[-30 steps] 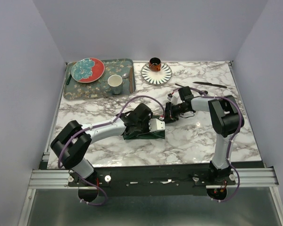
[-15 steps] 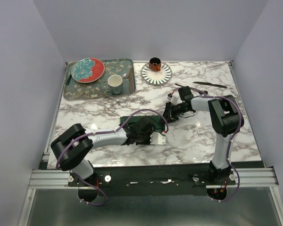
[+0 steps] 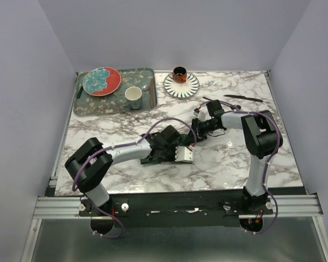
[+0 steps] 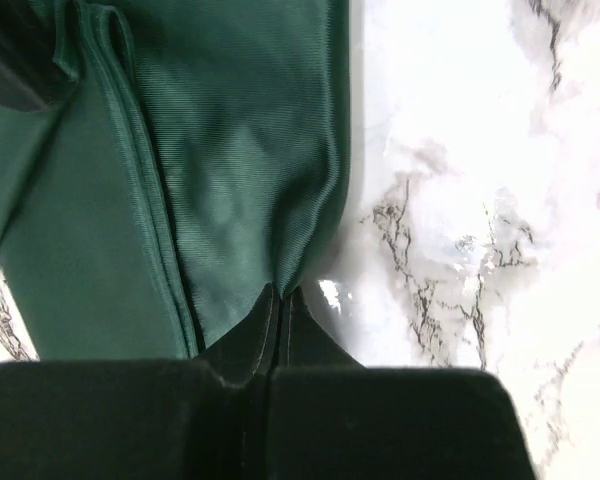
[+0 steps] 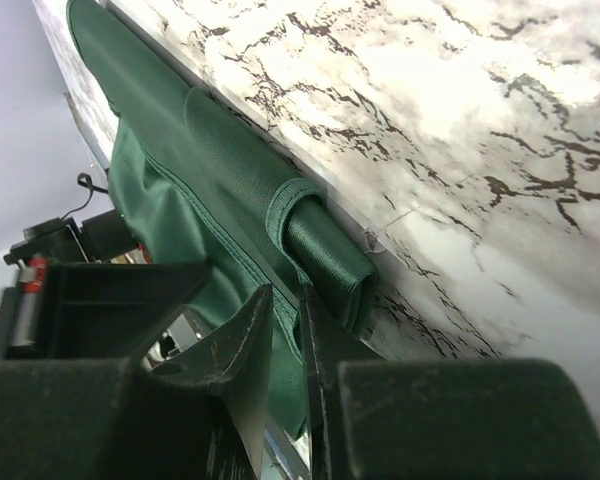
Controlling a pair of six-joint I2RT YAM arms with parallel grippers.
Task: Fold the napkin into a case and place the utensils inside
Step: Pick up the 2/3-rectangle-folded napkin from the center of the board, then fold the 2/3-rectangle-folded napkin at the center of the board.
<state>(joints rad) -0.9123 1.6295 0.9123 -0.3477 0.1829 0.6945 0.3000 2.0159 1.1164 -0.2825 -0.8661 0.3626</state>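
Nearest to us, the left gripper sits low over the marble table, a little left of centre. Its fingers are pressed together on the near edge of the napkin, and the cloth puckers where they pinch it. From that pinch the dark green fabric runs away from the fingers, lying flat, with a stitched fold line down its left part. In the overhead view the left arm covers most of it.

Just beyond and to the right, the right gripper reaches in towards the same cloth. Its two fingers are nearly touching, with a layer of napkin caught between them beside a rolled, doubled hem at the cloth's corner.

Farther back on the right, well apart from the napkin, lie the black knife and a second black utensil, the latter near the right arm.

At the far edge stand a striped plate with a small cup on it, and to the left a floral tray.
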